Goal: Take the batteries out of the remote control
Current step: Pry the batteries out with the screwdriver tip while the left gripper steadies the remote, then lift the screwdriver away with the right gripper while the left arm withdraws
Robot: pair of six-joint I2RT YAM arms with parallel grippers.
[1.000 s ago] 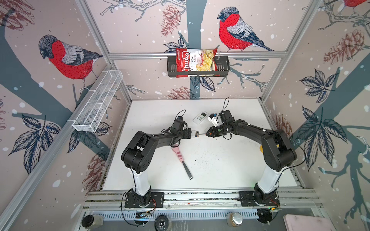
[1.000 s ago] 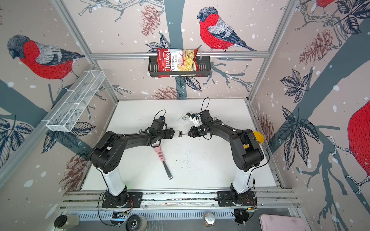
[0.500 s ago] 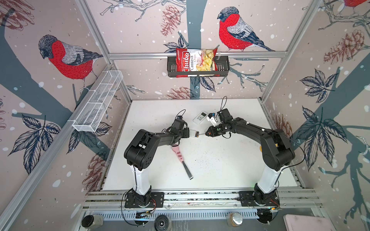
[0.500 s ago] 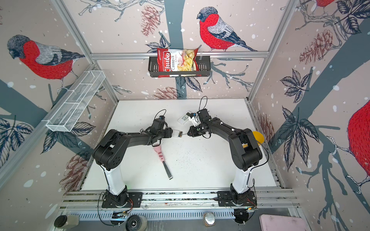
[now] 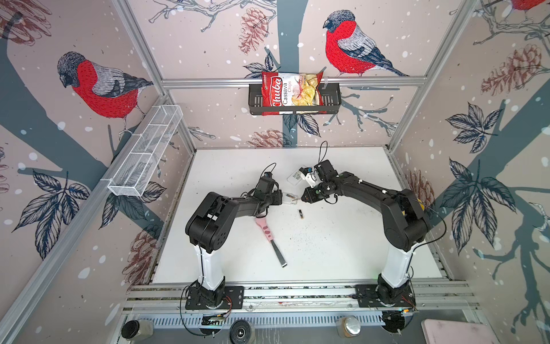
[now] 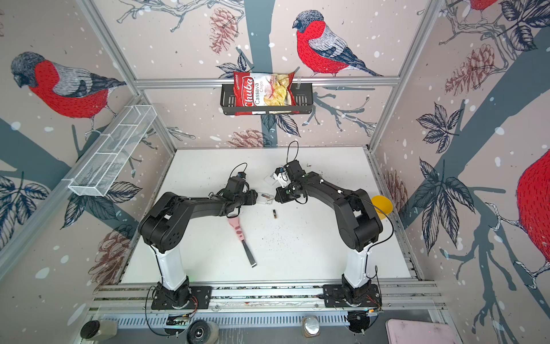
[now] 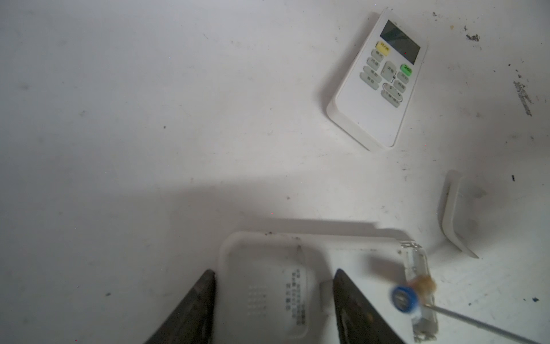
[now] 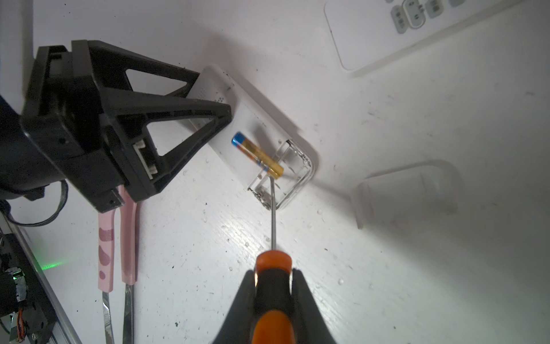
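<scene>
White tabletop [image 8: 387,268]: right jaws pinch a screwdriver [image 8: 273,260], tip against a tilted battery [image 8: 257,156]; left jaws straddle the remote [image 8: 247,119], grip unclear.

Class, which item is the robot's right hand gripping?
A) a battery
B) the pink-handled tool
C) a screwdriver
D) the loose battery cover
C: the right hand is shut on the orange-and-black screwdriver, whose tip meets a battery in the open remote.
</scene>
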